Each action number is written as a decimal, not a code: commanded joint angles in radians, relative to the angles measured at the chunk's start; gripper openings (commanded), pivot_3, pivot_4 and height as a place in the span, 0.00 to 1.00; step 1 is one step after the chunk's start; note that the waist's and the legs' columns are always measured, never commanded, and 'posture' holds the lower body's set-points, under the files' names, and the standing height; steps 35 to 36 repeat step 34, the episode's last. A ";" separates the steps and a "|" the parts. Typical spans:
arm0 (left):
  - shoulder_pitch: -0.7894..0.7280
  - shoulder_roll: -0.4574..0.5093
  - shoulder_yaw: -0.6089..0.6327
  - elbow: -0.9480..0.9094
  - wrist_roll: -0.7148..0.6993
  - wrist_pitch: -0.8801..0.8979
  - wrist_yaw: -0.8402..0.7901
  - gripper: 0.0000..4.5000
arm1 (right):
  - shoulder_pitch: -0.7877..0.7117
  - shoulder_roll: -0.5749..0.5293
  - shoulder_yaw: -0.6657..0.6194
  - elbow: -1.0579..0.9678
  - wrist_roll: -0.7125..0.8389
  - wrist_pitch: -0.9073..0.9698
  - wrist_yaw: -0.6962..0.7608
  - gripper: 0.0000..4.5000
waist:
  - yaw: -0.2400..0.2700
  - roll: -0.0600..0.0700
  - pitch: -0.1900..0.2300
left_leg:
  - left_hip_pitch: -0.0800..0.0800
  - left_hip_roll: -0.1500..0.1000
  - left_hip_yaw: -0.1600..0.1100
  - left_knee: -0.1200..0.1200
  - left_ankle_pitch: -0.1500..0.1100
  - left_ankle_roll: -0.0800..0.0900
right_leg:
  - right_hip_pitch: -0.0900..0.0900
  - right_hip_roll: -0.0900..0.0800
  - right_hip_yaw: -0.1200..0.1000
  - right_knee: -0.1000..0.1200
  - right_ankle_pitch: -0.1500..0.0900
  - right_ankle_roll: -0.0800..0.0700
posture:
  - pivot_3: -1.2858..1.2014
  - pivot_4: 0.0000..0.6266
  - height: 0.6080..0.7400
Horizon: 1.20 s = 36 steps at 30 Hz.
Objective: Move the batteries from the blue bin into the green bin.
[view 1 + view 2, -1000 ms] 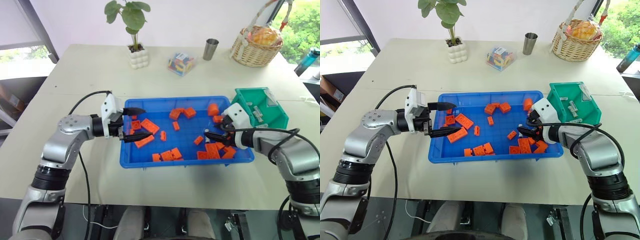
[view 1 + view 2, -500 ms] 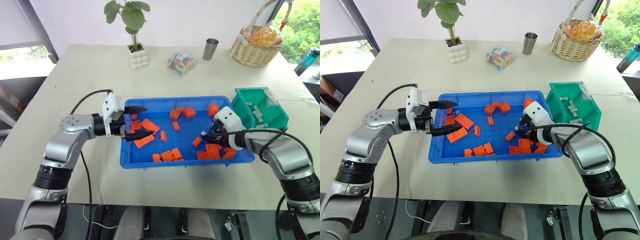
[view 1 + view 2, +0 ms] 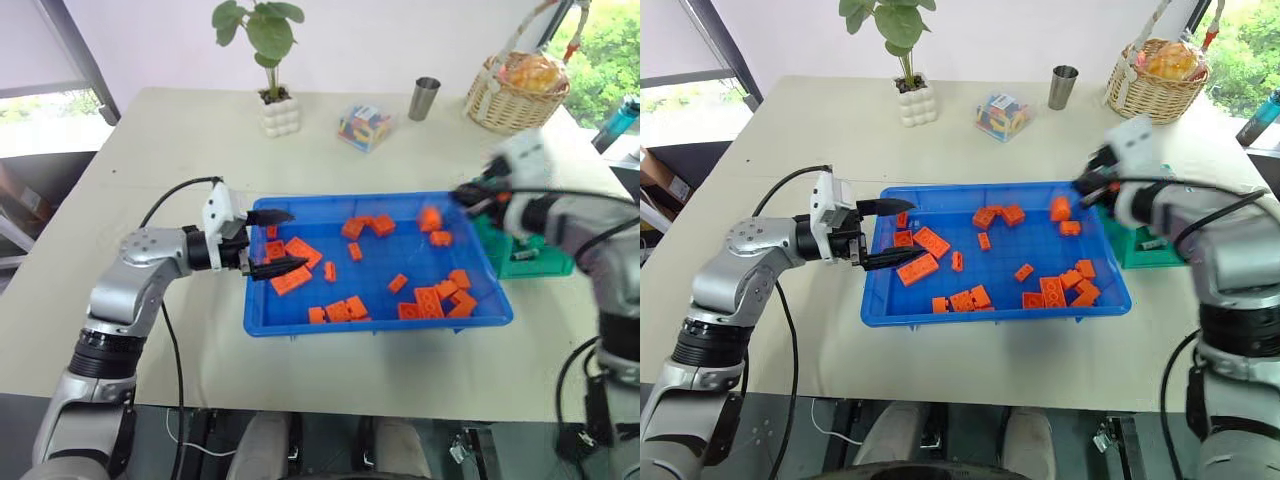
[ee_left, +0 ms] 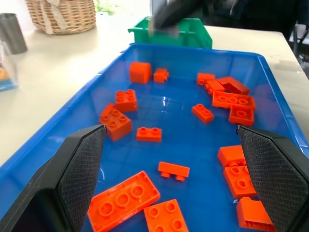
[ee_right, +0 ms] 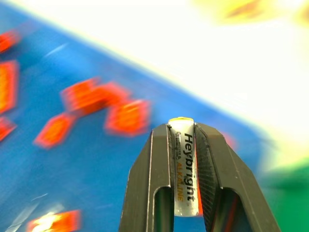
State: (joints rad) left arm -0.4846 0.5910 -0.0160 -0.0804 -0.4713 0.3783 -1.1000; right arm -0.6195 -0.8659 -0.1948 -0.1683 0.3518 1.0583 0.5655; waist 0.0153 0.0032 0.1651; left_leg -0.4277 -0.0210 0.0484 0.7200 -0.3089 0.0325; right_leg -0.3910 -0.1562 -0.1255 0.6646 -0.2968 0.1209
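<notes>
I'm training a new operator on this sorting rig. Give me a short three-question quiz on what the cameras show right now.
1. True or false: the right gripper is shut on a battery.
2. The left gripper is: A) open over the blue bin's left end, B) shut on an orange brick, C) inside the green bin.
3. Fill in: the loose pieces lying in the blue bin are orange ____.

Key: 1 true; 2 A; 3 bricks.

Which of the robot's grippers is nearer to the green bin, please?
Right. The right gripper, shut on a battery, hangs beside the green bin; the left gripper sits across the blue bin.
</notes>
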 commanded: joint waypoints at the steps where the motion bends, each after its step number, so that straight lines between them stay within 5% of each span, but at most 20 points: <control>1: -0.021 0.005 0.024 -0.003 -0.014 -0.018 -0.006 1.00 | 0.006 -0.074 -0.049 0.093 -0.055 -0.074 -0.006 0.02 | -0.003 0.000 0.000 | 0.000 0.000 0.001 0.000 0.000 0.000 | 0.000 0.000 0.000 0.000 0.000 0.000 | 0.52 0.24 0.49; 4: -0.029 0.001 0.021 0.013 -0.007 -0.025 -0.010 1.00 | 0.027 -0.081 -0.064 0.161 -0.054 -0.099 0.000 0.02 | -0.011 0.000 0.000 | 0.000 0.001 0.002 -0.001 0.000 0.000 | -0.001 0.001 0.000 0.000 0.000 0.000 | 0.52 0.24 0.49; 10: -0.043 -0.001 0.018 0.015 -0.008 -0.019 -0.013 1.00 | 0.087 -0.083 -0.064 0.182 -0.077 -0.197 0.013 0.62 | -0.012 0.000 0.000 | 0.000 0.002 0.003 -0.001 0.000 0.000 | -0.002 0.000 0.001 0.000 0.000 0.000 | 0.52 0.24 0.49; 14: -0.054 0.030 0.035 0.016 -0.007 -0.016 -0.018 1.00 | 0.183 -0.129 -0.146 0.162 -0.027 -0.302 0.140 0.62 | 0.000 0.000 0.000 | 0.000 0.001 0.003 -0.001 0.000 0.000 | -0.001 0.000 0.000 0.000 0.000 0.000 | 0.52 0.24 0.49; 18: -0.085 0.091 0.089 0.014 -0.054 0.032 -0.036 1.00 | 0.467 -0.236 -0.337 0.092 0.059 -0.415 0.480 0.62 | 0.014 -0.001 0.001 | 0.000 0.001 0.000 -0.001 0.000 0.000 | 0.000 0.000 0.000 -0.001 0.000 0.000 | 0.52 0.24 0.49; 23: -0.088 0.168 0.135 0.007 -0.095 0.067 -0.085 1.00 | 0.604 -0.271 -0.470 0.125 0.102 -0.496 0.650 0.62 | -0.001 -0.001 0.001 | 0.003 0.002 0.002 0.000 0.000 0.000 | 0.003 0.000 0.000 -0.002 0.000 0.000 | 0.52 0.24 0.49; 36: -0.092 0.272 0.184 0.015 -0.135 0.118 -0.133 1.00 | 0.637 -0.238 -0.476 0.141 0.110 -0.606 0.685 0.62 | 0.000 -0.001 0.001 | 0.002 0.002 0.001 0.000 0.000 0.000 | 0.002 0.000 0.000 -0.001 0.000 0.000 | 0.52 0.24 0.49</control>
